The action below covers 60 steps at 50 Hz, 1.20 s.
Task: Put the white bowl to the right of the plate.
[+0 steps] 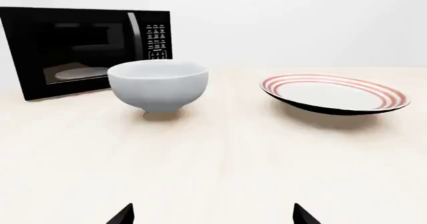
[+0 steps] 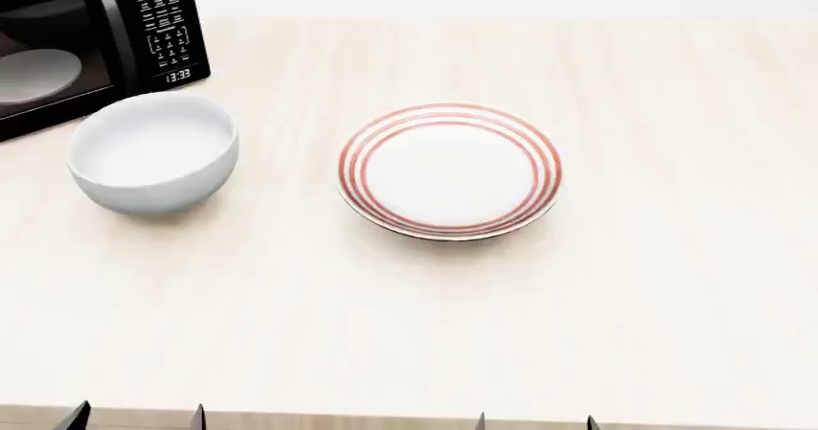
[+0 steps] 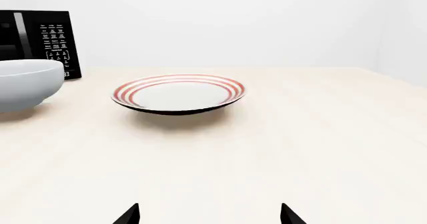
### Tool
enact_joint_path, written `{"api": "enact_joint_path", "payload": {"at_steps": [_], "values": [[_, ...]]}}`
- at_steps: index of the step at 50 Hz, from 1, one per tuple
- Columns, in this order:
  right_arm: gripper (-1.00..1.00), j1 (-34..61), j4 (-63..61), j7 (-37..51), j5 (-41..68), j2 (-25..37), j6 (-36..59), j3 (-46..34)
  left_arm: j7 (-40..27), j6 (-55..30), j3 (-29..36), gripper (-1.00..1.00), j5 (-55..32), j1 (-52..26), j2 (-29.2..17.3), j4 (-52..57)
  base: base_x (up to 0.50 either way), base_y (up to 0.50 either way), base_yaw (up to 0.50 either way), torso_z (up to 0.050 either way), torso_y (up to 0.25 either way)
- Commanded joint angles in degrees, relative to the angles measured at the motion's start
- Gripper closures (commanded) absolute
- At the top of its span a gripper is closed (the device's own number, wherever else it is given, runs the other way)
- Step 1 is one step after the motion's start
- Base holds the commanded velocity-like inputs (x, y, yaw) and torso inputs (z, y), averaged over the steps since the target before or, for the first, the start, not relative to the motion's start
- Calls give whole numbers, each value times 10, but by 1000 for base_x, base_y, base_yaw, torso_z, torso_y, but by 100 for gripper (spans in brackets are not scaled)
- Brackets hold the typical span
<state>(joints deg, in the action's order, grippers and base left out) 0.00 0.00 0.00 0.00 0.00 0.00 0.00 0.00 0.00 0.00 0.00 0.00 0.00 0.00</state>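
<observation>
White bowl [image 1: 158,86] ahead of left gripper [image 1: 212,215], slightly to its left, well apart, untouched; microwave [image 1: 83,48] just behind bowl. Plate [image 1: 333,93] ahead-right of same gripper, ahead-left of right gripper [image 3: 209,215].

Both grippers: jaws spread, empty, near table [image 2: 665,286] edge.

Bowl likely rigid, glossy, slippery, breakable. Curved wall poor for side squeeze; pinch rim, one finger inside, one outside. Lift gently, carry over or around plate.
</observation>
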Motion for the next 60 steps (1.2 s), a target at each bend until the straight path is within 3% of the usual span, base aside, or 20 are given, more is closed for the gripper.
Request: {"api": "enact_joint_path", "payload": {"at_steps": [1,11,18,24,47,60], "values": [[-100,1,4,10,8,8,-3,-10,-8,0,8,-100,-7,0,-7,0,0,0,0,0,0],[-100,-16,-99,21,51,28,92,-31,-22,-29,27,-100,-26,5,-30,34,0,0,0,0,0],[-100,29,-241,44,75,46,268,-23,-28,-194,26,-100,-48,-27,-54,214,0,0,0,0,0],[-100,60,-334,62,87,58,353,-13,-26,-296,12,-100,-87,-69,-65,291,0,0,0,0,0],[-100,92,-363,68,148,68,393,29,-37,-327,19,-100,-113,-76,-79,345,304,343,0,0,0],[-100,113,-366,82,159,74,418,25,-47,-336,17,-100,-124,-83,-83,356,500,56,0,0,0]]}}
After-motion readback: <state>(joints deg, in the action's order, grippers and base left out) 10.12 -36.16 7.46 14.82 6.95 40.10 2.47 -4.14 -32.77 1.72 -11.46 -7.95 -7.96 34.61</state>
